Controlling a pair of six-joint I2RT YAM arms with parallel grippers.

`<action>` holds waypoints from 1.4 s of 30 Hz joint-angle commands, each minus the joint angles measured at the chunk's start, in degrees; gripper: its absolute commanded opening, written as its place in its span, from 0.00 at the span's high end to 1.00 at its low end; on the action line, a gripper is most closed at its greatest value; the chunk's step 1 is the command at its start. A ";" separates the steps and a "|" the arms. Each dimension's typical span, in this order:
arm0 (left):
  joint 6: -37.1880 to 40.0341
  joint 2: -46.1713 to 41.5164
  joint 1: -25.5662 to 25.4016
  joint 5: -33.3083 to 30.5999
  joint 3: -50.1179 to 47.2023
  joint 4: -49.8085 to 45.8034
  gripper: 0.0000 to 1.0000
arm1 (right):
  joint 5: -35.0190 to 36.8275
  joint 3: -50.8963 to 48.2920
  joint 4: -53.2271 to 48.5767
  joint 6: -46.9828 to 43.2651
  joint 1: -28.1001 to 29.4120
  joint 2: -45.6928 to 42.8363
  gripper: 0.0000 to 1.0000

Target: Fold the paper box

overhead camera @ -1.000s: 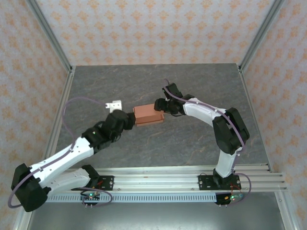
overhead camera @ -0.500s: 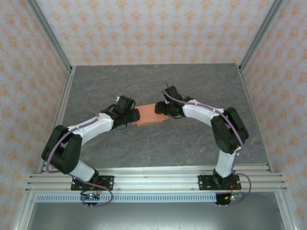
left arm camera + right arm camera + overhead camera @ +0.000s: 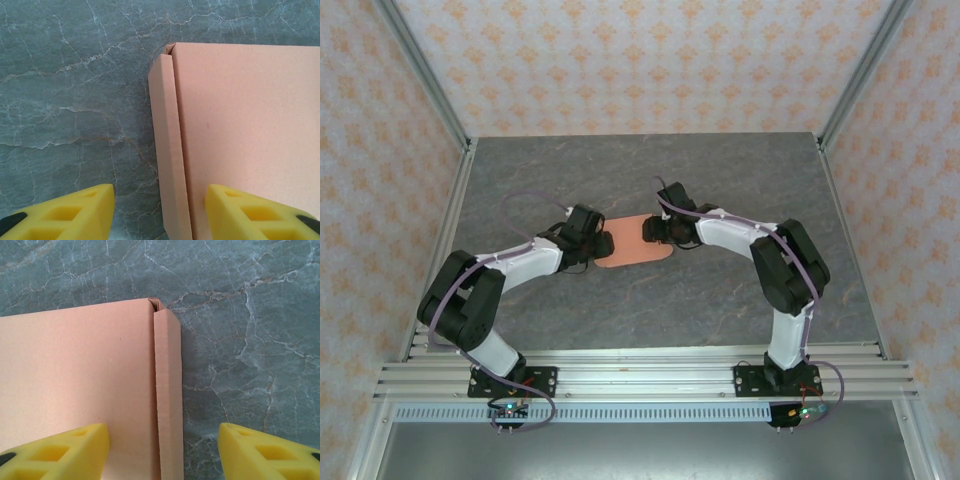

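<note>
1. Paper box (image 3: 636, 246) is found flat on the bench (image 3: 740, 170), approx. centre, between the two arms. A narrow end flap is seen at each short end (left end (image 3: 167, 150), right end (image 3: 167, 390)), w/ a small gap at its far corner, so neither is judged fully seated.
2. Risk A: if the jaws are closed from here, the flap could be pinched and creased or the thin card buckled. Cause: one finger over the box top, the other over bare bench.
3. Risk B: if one side is pushed harder, the box could be slid or skewed on the smooth bench. Cause: light card, nothing clamped.
4. Risk C: flaps could spring back out once released, as the corners look untucked.
5. Left arm (image 3: 520, 262): reached fwd and inward, elbow out, wrist pitched down over the left box end. Left jaws are held partly open, nothing gripped. Flap is straddled, w/ one finger (image 3: 260, 212) above the top panel. Contact w/ the card cannot be told.
6. Right arm (image 3: 740, 232): mirrored pose at the right end. Right jaws are likewise partly open and empty, one finger (image 3: 60, 447) above the panel.
</note>
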 commanded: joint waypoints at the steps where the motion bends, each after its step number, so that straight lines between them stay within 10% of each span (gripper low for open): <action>1: -0.16 0.38 0.24 -0.13 -1.24 0.86 0.48 | 1.73 0.60 -2.81 -1.85 0.21 2.15 0.41; 15: 5.32 -8.94 1.54 -5.69 0.39 -0.78 0.41 | 3.81 0.92 -5.96 -4.73 0.22 -8.36 0.35; 33: 14.68 2.28 4.16 -0.60 14.71 -11.65 0.36 | 8.82 -14.78 -3.39 -10.03 5.96 -21.19 0.36; 42: 22.66 15.68 5.06 9.25 29.59 -18.27 0.32 | -2.38 -19.93 3.41 -1.84 6.72 -21.13 0.37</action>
